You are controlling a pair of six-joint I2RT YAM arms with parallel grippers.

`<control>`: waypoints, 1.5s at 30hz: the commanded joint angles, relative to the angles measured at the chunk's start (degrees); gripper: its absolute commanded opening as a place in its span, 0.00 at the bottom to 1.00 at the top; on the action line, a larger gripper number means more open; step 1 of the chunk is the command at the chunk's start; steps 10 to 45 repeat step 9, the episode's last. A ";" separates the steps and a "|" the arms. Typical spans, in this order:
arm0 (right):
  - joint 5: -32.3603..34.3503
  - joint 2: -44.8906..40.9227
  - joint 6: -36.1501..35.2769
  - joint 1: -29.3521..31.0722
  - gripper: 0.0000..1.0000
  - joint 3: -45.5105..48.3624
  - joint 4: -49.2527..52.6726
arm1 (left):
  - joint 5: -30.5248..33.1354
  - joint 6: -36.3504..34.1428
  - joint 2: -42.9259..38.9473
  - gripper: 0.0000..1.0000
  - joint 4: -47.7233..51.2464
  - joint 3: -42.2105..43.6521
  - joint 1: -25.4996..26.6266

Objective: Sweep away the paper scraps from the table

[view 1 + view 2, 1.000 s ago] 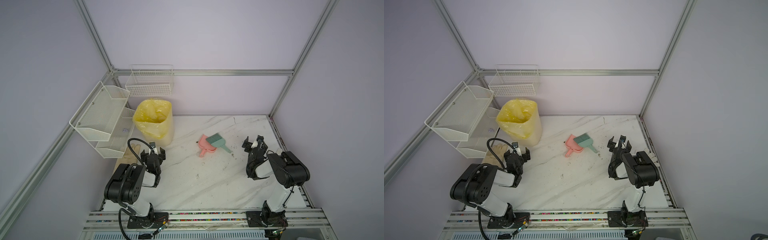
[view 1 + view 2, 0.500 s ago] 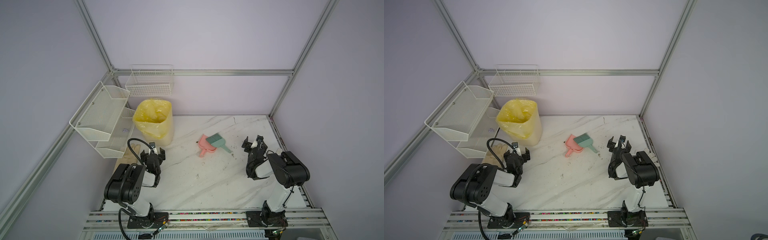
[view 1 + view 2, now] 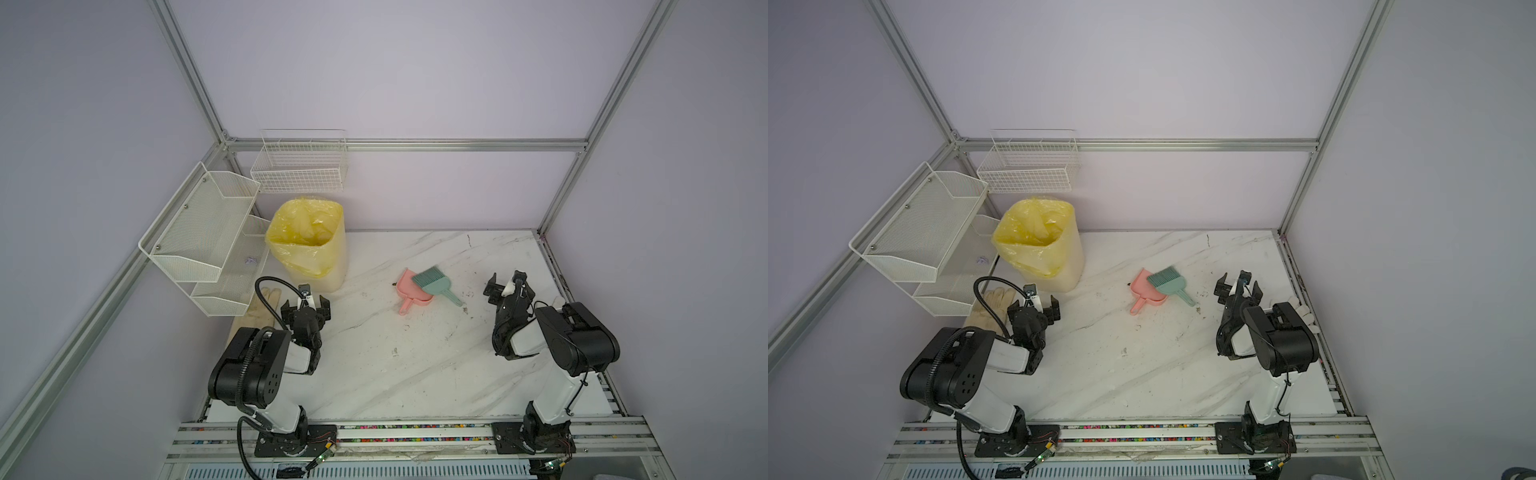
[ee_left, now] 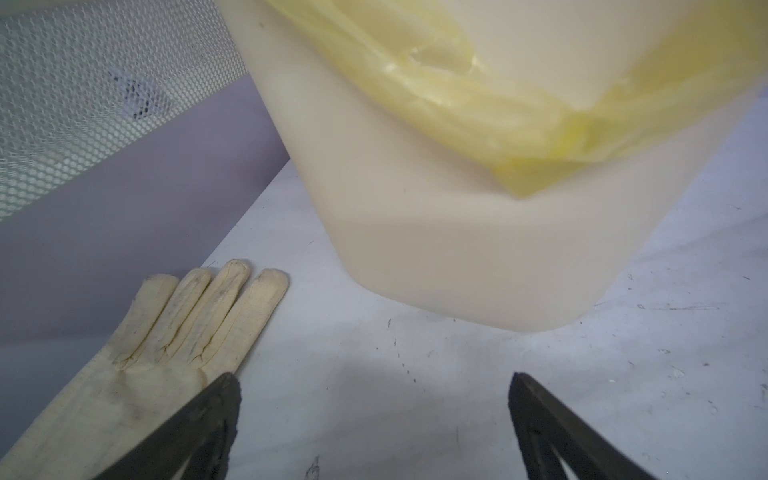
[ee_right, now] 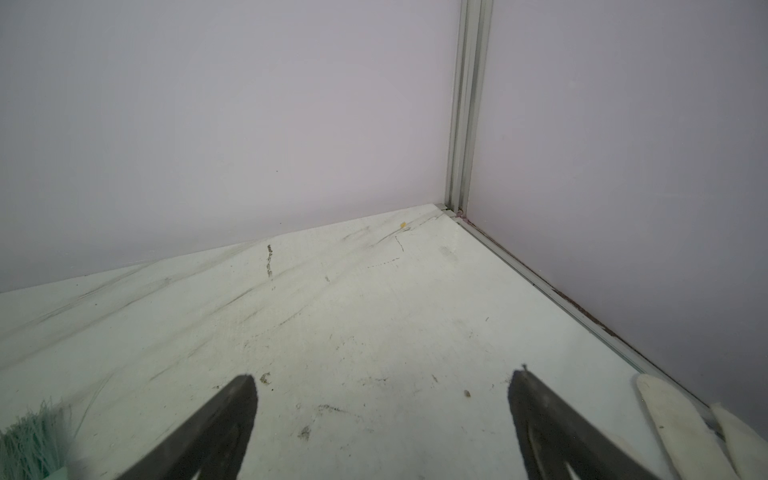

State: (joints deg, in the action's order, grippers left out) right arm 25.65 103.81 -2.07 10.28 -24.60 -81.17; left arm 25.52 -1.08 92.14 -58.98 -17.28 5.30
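Observation:
No paper scraps show on the white marble table (image 3: 395, 374) (image 3: 1121, 374) in any view. One small pale lilac bit (image 3: 250, 261) (image 3: 982, 260) lies in the lower wire shelf. A pink dustpan (image 3: 409, 289) (image 3: 1144, 289) rests mid-table with a teal brush (image 3: 434, 282) (image 3: 1169, 282) lying across it. My left gripper (image 3: 305, 305) (image 3: 1034, 309) (image 4: 374, 377) hovers open and empty in front of the bin. My right gripper (image 3: 506, 286) (image 3: 1237, 286) (image 5: 382, 376) is open and empty, right of the brush (image 5: 29, 436).
A cream bin with a yellow liner (image 3: 309, 245) (image 3: 1040, 245) (image 4: 457, 228) stands at the back left. A beige glove (image 3: 259, 311) (image 4: 166, 340) lies at the left edge, a white glove (image 3: 1302, 313) (image 5: 681, 424) at the right edge. Wire racks (image 3: 208, 232) hang on the left wall.

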 commanded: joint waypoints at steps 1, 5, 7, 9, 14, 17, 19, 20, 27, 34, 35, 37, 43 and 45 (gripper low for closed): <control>-0.30 -0.80 -0.77 -0.13 0.97 -0.36 -1.01 | -0.38 0.62 -0.78 0.99 -2.13 -2.21 -0.31; -0.29 -0.55 -0.74 -0.17 0.97 -0.59 -0.86 | -0.33 0.60 -0.84 0.99 -2.10 -2.19 -0.29; -0.51 -0.58 -0.26 -0.11 0.97 -0.70 -0.23 | -0.38 0.60 -0.82 1.00 -2.13 -2.23 -0.36; -0.41 -0.89 -0.48 -0.15 0.97 -0.38 -0.42 | -0.38 0.64 -0.80 1.00 -2.10 -2.23 -0.33; -0.41 -0.89 -0.48 -0.15 0.97 -0.38 -0.42 | -0.38 0.64 -0.80 1.00 -2.10 -2.23 -0.33; -0.41 -0.89 -0.48 -0.15 0.97 -0.38 -0.42 | -0.38 0.64 -0.80 1.00 -2.10 -2.23 -0.33; -0.41 -0.89 -0.48 -0.15 0.97 -0.38 -0.42 | -0.38 0.64 -0.80 1.00 -2.10 -2.23 -0.33; -0.41 -0.89 -0.48 -0.15 0.97 -0.38 -0.42 | -0.38 0.64 -0.80 1.00 -2.10 -2.23 -0.33; -0.41 -0.89 -0.48 -0.15 0.97 -0.38 -0.42 | -0.38 0.64 -0.80 1.00 -2.10 -2.23 -0.33; -0.41 -0.89 -0.48 -0.15 0.97 -0.38 -0.42 | -0.38 0.64 -0.80 1.00 -2.10 -2.23 -0.33; -0.41 -0.89 -0.48 -0.15 0.97 -0.38 -0.42 | -0.38 0.64 -0.80 1.00 -2.10 -2.23 -0.33; -0.41 -0.89 -0.48 -0.15 0.97 -0.38 -0.42 | -0.38 0.64 -0.80 1.00 -2.10 -2.23 -0.33; -0.41 -0.89 -0.48 -0.15 0.97 -0.38 -0.42 | -0.38 0.64 -0.80 1.00 -2.10 -2.23 -0.33; -0.41 -0.89 -0.48 -0.15 0.97 -0.38 -0.42 | -0.38 0.64 -0.80 1.00 -2.10 -2.23 -0.33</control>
